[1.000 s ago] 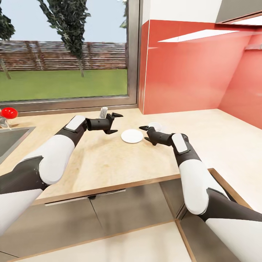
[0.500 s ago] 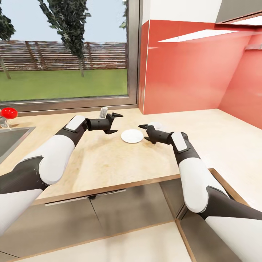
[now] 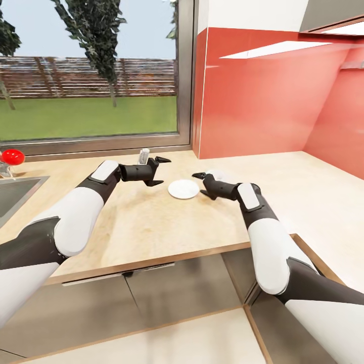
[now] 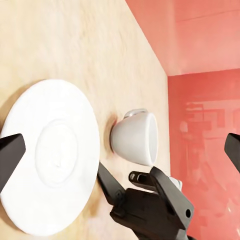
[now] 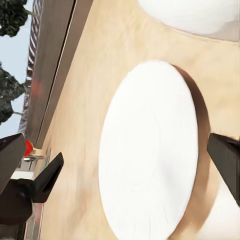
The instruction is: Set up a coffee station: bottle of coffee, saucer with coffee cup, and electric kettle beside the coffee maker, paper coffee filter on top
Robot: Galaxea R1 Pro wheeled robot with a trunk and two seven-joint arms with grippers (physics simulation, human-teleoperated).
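A white saucer [image 3: 183,189] lies flat on the light wood countertop [image 3: 151,222], between my two grippers. My left gripper [image 3: 162,171] hovers open just left of it with nothing in its jaws. At the saucer's right edge my right gripper [image 3: 199,184] is open and empty too. The white coffee cup [image 3: 216,174] stands on the countertop right of the saucer, not on it, partly hidden behind the right gripper. The left wrist view has the saucer [image 4: 50,160], the cup [image 4: 135,137] and one of the right gripper's fingers [image 4: 107,182] close beside the cup. In the right wrist view the saucer [image 5: 150,150] is near, with the cup [image 5: 190,15] at the picture's edge.
A small pale upright object [image 3: 144,155] stands behind the left gripper near the window sill. A sink [image 3: 15,194] with a red knob [image 3: 12,156] is at the far left. Red wall panels [image 3: 263,96] bound the counter at the back right; the counter turns a corner on the right.
My right gripper has edged slightly away from me, closer to the cup. The left arm, the saucer and the cup have stayed put.
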